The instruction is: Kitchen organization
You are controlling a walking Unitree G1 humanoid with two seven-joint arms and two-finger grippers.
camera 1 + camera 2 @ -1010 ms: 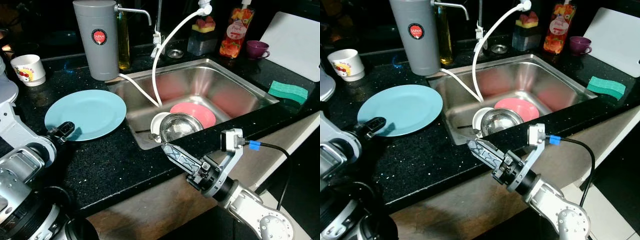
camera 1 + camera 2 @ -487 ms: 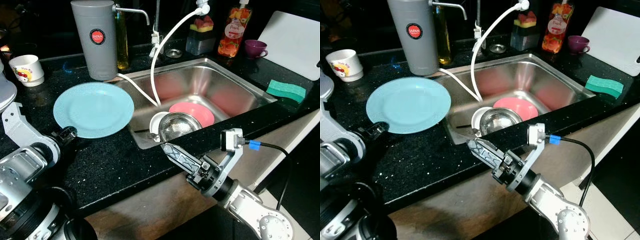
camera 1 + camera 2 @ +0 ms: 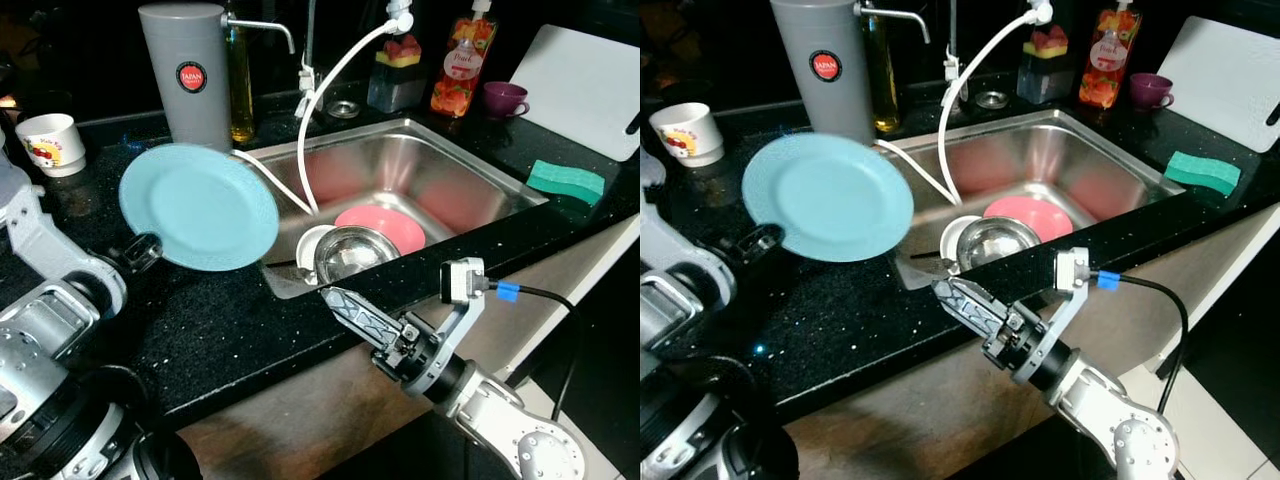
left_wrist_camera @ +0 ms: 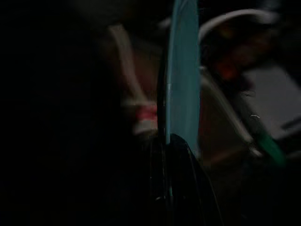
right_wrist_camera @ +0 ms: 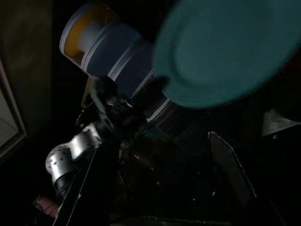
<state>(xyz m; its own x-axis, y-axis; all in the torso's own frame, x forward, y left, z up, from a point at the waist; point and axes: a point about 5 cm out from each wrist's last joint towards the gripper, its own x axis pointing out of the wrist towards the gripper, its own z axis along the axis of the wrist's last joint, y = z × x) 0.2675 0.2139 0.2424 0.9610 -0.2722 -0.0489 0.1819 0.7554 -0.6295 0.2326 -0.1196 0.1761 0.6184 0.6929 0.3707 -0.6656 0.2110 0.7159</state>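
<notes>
A light blue plate hangs tilted above the black counter, just left of the sink. My left gripper is shut on the plate's lower left rim. In the left wrist view the plate shows edge-on beyond a black finger. The sink holds a pink plate, a steel bowl and a small white dish. My right gripper hovers open at the counter's front edge, below the steel bowl, holding nothing. The right wrist view shows the blue plate's upper face.
A grey canister and a white hose stand behind the plate. A white mug sits far left. On the right lie a green sponge, a white cutting board, a purple cup and a soap bottle.
The blue plate has been lifted off the counter by my left gripper, tilted up and carried right toward the sink. The right arm has stayed where it was.
</notes>
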